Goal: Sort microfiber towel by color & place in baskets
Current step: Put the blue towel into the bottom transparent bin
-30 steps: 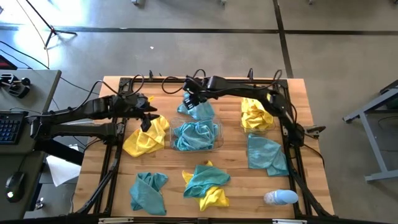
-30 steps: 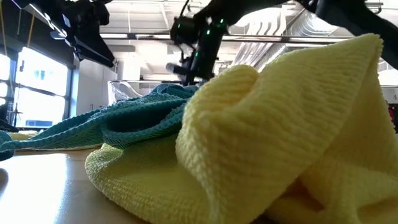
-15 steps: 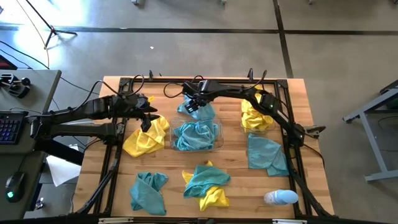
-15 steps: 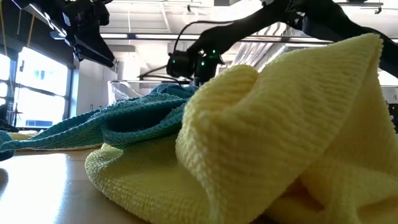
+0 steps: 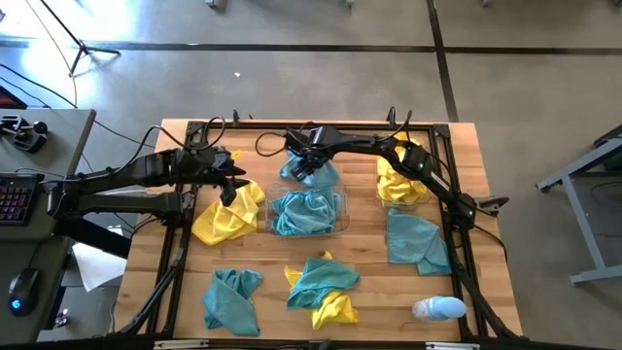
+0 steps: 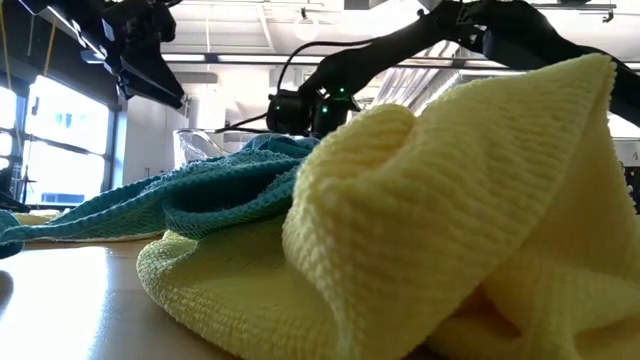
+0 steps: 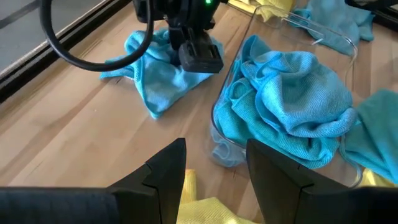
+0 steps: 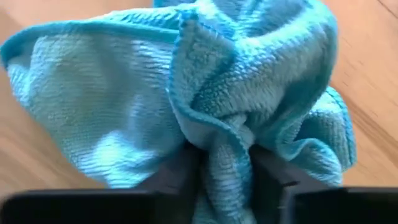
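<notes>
Since a moment ago the right gripper [image 5: 305,167] has dropped onto the blue towel [image 5: 316,173] just behind the blue basket [image 5: 342,206] and pinches it; next, lift it in.

Right hand [image 8: 227,165] half-buried in towel [image 8: 186,81]
</notes>
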